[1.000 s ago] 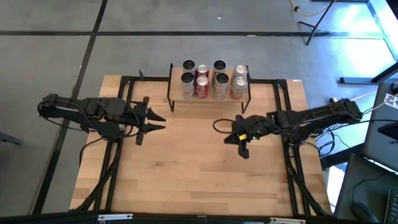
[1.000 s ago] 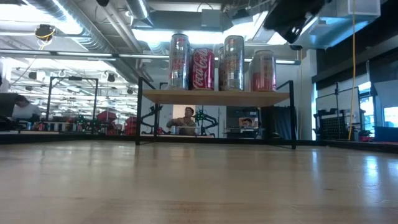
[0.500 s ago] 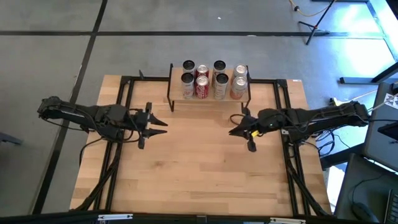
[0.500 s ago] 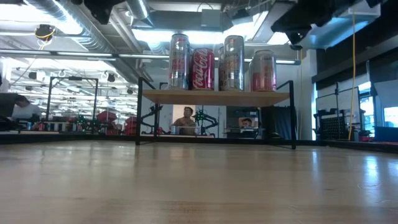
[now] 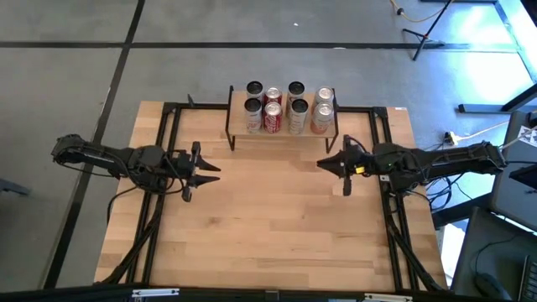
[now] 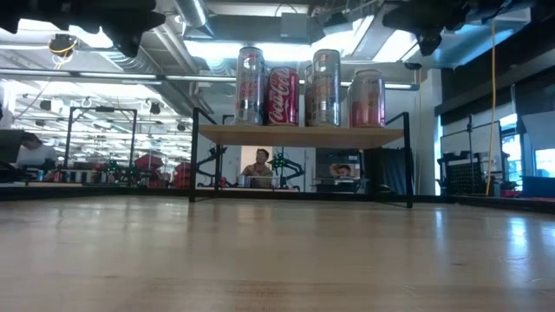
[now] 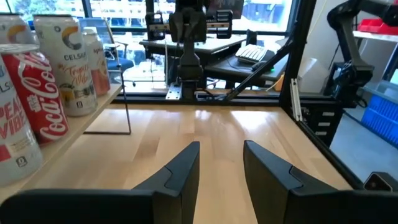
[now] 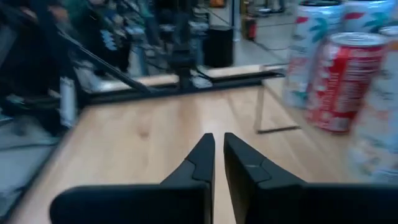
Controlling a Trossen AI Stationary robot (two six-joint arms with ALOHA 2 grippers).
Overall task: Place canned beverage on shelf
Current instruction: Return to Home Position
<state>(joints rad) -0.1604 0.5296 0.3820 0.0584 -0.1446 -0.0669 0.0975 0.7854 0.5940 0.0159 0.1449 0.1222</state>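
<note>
The shelf (image 5: 284,128) (image 6: 302,135) stands at the table's far edge on thin black legs. Several cans rest upright on its board, among them a red Coca-Cola can (image 5: 272,117) (image 6: 282,95) and white and pink cans (image 7: 69,65). My left gripper (image 5: 216,172) (image 7: 221,155) hovers over the table's left half, level, pointing toward the right edge, open with nothing between its fingers. My right gripper (image 5: 321,164) (image 8: 218,149) hovers right of the middle, pointing toward the left edge, shut and empty. Both are on the near side of the shelf.
Black frame rails (image 5: 172,134) run along the table's left and right sides and behind the shelf. Bare wooden tabletop (image 5: 268,226) stretches from the shelf to the near edge. A person (image 6: 260,165) shows in the room beyond, under the shelf board.
My left gripper has sunk lower and tipped to level. My right gripper has drawn back toward the right and far edges and tipped up from slanting down to nearly level. The cans and the shelf have stayed put.
</note>
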